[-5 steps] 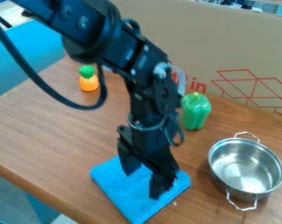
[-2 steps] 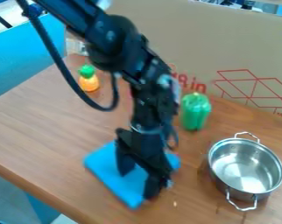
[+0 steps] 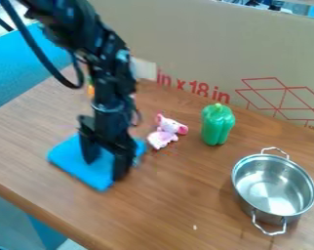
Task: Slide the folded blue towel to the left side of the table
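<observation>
We see the blue cloth (image 3: 67, 157) left of the frame's centre, directly under the gripper (image 3: 106, 170), whose fingers stand wide apart over it, blue showing between them and spreading out to both sides.

Camera-side of the pepper (image 3: 217, 126), the table (image 3: 199, 195) lies open up to the pot (image 3: 273, 183). Beside the pepper, seemingly a plush toy (image 3: 164, 134) obstructs; behind, cardboard (image 3: 199, 53).

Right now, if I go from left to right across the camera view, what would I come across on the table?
Blue cloth, pink and white stuffed toy, green pepper, metal pot.
</observation>
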`<action>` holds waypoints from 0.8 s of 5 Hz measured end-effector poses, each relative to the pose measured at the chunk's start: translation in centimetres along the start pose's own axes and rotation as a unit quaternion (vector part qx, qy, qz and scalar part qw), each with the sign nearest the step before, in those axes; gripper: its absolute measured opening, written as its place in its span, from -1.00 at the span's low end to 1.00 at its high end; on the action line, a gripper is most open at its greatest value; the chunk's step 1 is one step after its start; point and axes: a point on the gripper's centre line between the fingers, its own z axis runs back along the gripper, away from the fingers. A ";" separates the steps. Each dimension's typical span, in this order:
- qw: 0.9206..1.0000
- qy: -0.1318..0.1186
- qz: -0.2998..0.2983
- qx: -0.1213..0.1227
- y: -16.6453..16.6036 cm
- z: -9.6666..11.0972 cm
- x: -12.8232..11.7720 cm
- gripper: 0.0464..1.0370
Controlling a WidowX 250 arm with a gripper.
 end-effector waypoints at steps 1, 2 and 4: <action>1.000 0.016 0.024 0.005 3.5 -0.1 -0.6 0.93; 0.999 0.036 0.028 0.010 5.1 -0.4 -1.4 0.93; 0.997 0.055 0.060 0.002 7.2 -0.2 -2.5 0.93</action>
